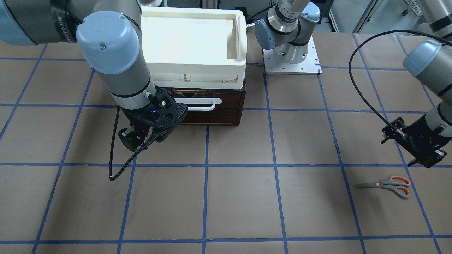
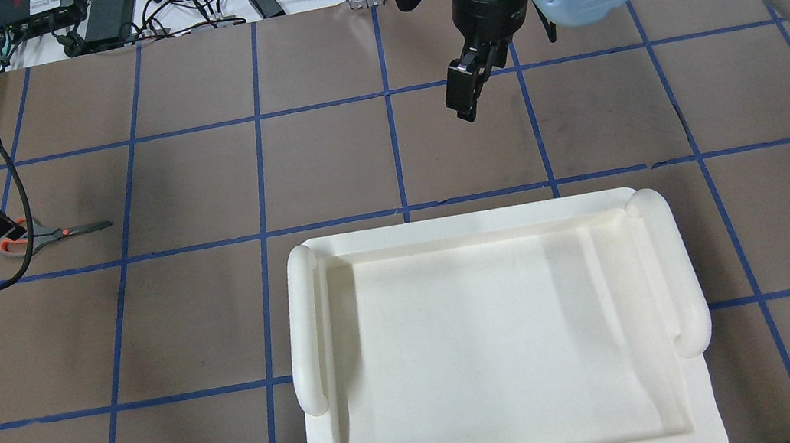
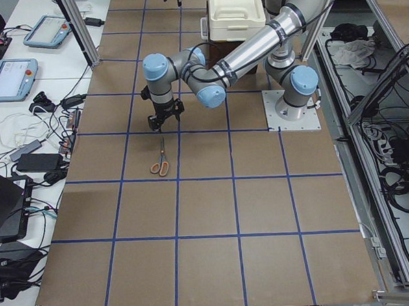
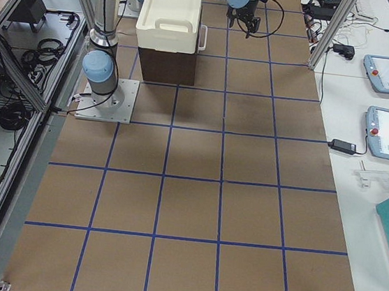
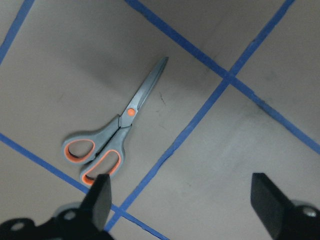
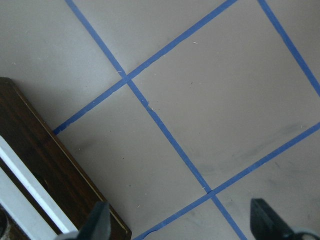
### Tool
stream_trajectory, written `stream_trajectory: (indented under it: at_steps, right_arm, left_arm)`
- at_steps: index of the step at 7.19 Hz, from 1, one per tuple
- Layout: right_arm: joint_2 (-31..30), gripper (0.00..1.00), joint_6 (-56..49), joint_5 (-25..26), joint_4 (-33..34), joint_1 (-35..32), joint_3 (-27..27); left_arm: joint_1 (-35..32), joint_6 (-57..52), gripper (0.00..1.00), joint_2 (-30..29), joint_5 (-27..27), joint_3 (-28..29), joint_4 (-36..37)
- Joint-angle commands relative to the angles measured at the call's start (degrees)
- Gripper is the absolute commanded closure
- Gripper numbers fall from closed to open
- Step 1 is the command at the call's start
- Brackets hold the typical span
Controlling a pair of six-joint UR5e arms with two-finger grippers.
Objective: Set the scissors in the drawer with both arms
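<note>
The scissors lie flat and closed on the brown table paper, grey handles lined orange, as also seen in the overhead view and the front view. My left gripper hovers well above them, open and empty, with its near finger over the handle end. The drawer is shut in its dark-brown case, white bar handle facing forward. My right gripper is open and empty, hanging in front of the drawer's front, beside the handle's end.
A cream plastic bin sits on top of the drawer case and hides it from overhead. The left arm's base plate is bolted beside the case. Blue tape lines grid the table. A loose black cable hangs from my right wrist.
</note>
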State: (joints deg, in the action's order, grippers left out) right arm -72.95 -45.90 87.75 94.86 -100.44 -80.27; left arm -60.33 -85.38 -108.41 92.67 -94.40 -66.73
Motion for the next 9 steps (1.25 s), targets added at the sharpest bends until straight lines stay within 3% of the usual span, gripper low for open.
stream_trajectory:
  at_steps: [1, 2, 3, 5, 9]
  right_arm:
    - [0.9, 0.00, -7.8, -0.6, -0.3, -0.1, -0.5]
    - [1.0, 0.00, -8.1, -2.0, 0.2, -0.3, -0.5]
    - [0.9, 0.00, -8.7, -0.9, -2.6, -0.2, -0.6]
    - [1.3, 0.00, -13.0, -1.5, -1.1, 0.4, -0.5]
    - [2.2, 0.00, -21.2, -1.5, -3.9, -1.6, -0.9]
  left_arm:
    - [0.4, -14.5, 0.00, -4.6, 0.3, 0.0, 4.7]
    - [0.4, -22.2, 0.00, -6.4, 0.5, 0.0, 8.0]
    - [0.5, -25.1, 0.00, -8.5, 1.0, 0.1, 11.1]
    - [0.5, -29.4, 0.00, -11.6, 2.0, 0.2, 15.4]
    - [0.5, -32.7, 0.02, -15.2, 1.5, 1.4, 16.2]
